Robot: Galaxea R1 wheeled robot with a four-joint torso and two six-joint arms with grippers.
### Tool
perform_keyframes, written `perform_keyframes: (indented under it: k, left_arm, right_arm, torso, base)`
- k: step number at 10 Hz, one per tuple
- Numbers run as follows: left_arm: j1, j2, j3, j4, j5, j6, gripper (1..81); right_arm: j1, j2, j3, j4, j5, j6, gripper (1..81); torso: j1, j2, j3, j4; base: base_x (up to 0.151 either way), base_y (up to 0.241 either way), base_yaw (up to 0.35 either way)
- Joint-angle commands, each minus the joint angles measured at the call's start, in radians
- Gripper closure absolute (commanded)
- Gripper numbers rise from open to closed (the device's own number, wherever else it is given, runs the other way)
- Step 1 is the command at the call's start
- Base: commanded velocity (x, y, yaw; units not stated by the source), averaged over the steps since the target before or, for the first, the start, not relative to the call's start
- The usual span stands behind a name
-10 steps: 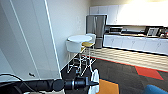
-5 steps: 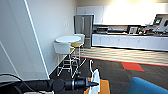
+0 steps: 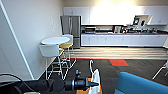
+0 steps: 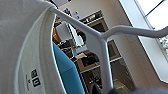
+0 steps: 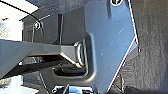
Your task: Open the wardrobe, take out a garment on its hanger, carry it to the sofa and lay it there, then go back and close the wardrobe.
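Head view has the left gripper (image 3: 96, 84) pinching the hanger (image 3: 91, 65) with the garment (image 3: 96, 81) draped below it, and the sofa (image 3: 140, 85) just to the right, so this looks like the carrying step. Laying it down calls for swinging the garment over the seat; the right gripper's state I cannot tell.

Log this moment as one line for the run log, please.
phase: carrying | left gripper: holding hanger with garment | sofa: ahead right, near | surroundings: round table, kitchen counter
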Motion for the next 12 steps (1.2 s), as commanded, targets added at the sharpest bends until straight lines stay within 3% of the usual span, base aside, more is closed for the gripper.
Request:
perform_keyframes:
  k: [1,12]
  left_arm:
    - [-0.151,0.001,0.047,0.025,-0.003,0.006,81.1]
    - [-0.151,-0.011,0.059,0.033,-0.003,0.006,81.1]
  right_arm:
    - [0.024,-0.013,0.008,0.005,-0.058,-0.001,1.0]
    - [0.024,0.002,0.009,0.005,-0.059,-0.001,1.0]
  torso:
    - [0.001,0.0,0.0,0.0]
    - [0.001,0.0,0.0,0.0]
  base:
    - [0.0,0.0,-0.338]
    - [0.0,0.0,-0.338]
